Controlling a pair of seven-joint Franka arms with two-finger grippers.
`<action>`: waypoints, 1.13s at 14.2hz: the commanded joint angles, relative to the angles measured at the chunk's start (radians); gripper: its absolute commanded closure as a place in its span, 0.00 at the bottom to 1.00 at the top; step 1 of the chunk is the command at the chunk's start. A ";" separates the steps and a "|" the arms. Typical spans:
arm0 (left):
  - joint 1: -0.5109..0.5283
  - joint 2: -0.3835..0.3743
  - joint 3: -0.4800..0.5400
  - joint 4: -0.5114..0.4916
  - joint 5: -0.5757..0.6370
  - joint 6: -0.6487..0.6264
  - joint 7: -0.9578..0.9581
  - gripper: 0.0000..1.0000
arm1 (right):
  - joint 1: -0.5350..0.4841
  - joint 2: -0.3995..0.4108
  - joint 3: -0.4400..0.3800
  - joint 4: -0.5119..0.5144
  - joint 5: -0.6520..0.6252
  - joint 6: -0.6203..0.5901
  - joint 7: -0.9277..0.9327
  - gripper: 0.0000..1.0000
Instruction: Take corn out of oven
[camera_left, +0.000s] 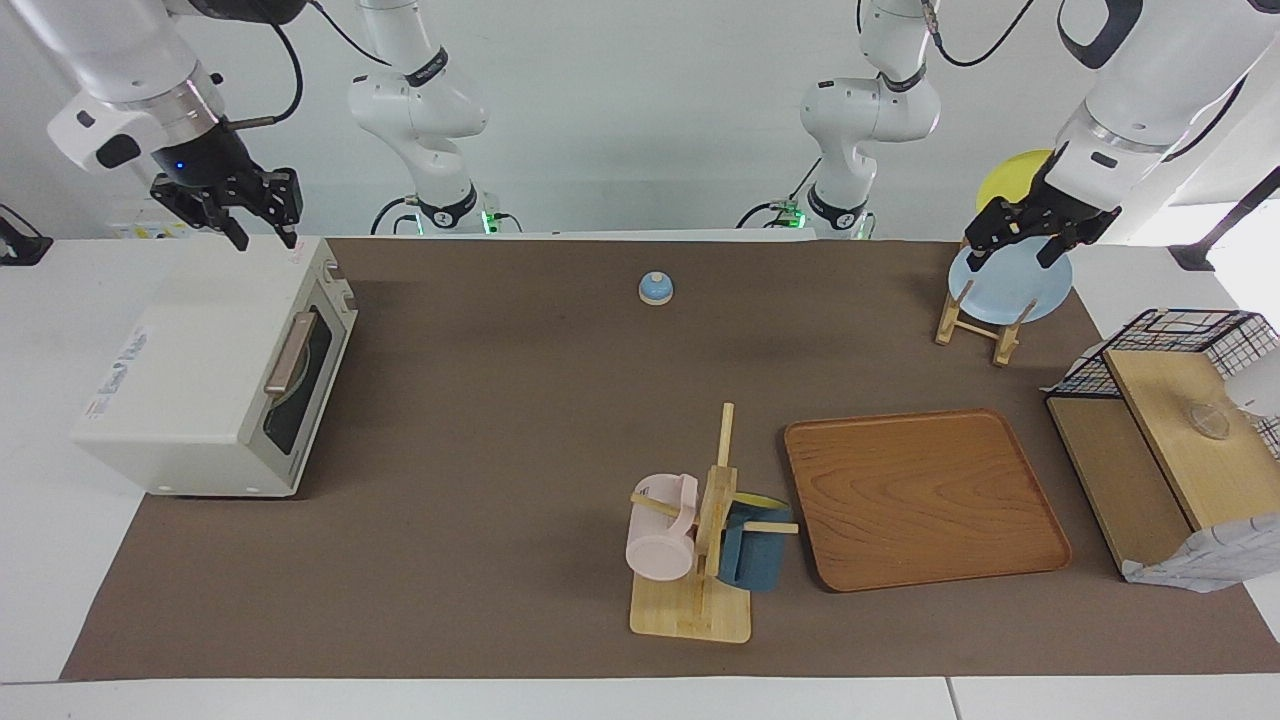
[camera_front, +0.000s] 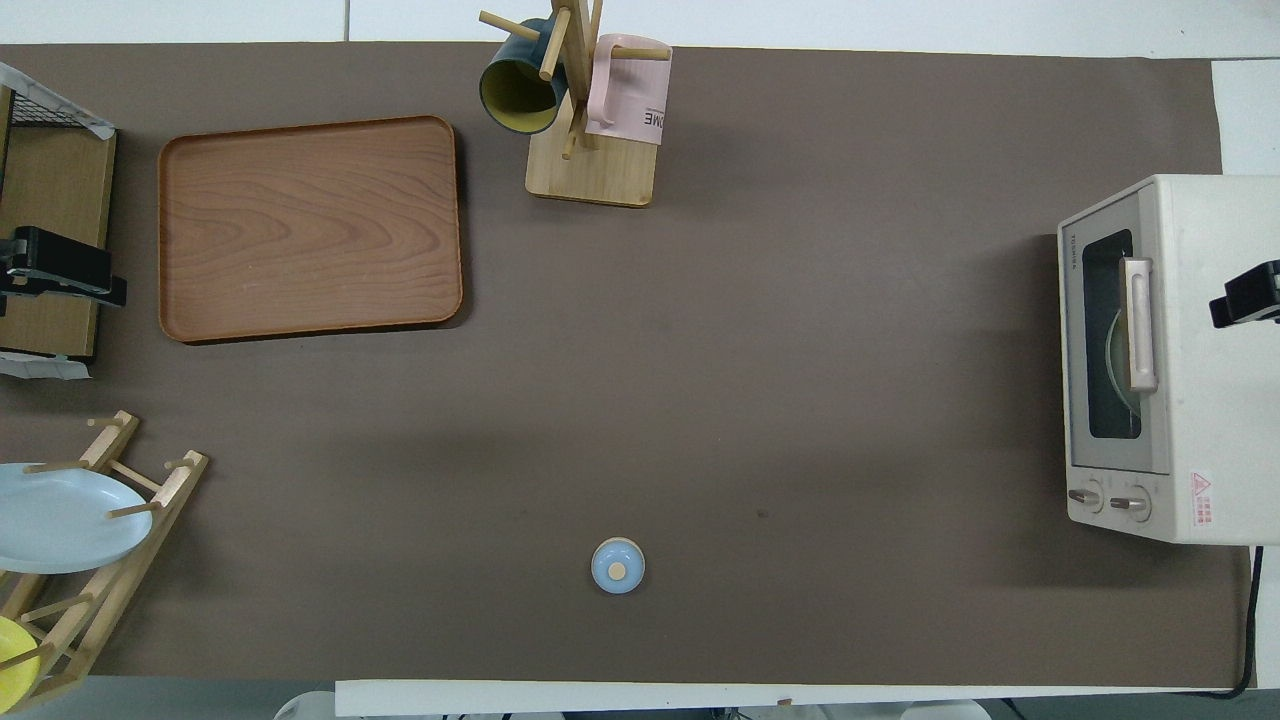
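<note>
The oven (camera_left: 215, 365) sits at the right arm's end of the table with its door closed, and the corn can't be made out through the dark glass. The right gripper (camera_left: 262, 237) hangs high over the oven's top, its fingers a narrow gap apart and gripping nothing. The left gripper (camera_left: 1012, 252) waits high over the wooden shelf, jaws spread wide and empty.

We've got bright, even light from above here, so shadows on the brown mat (camera_left: 500, 400) stay soft and faint. Both views look sharp, with mild glare at the tabletop's (camera_left: 1130, 265) corner by the left arm.
</note>
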 joint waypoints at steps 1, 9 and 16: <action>0.014 -0.015 -0.002 -0.002 0.015 -0.021 0.004 0.00 | 0.001 0.015 0.001 -0.127 -0.039 0.142 -0.021 1.00; 0.015 -0.015 -0.003 -0.005 0.012 -0.014 0.004 0.00 | 0.001 0.075 0.003 -0.299 -0.169 0.310 -0.027 1.00; 0.011 -0.015 -0.014 -0.004 0.007 -0.001 0.005 0.00 | 0.033 0.141 0.007 -0.304 -0.197 0.373 -0.006 1.00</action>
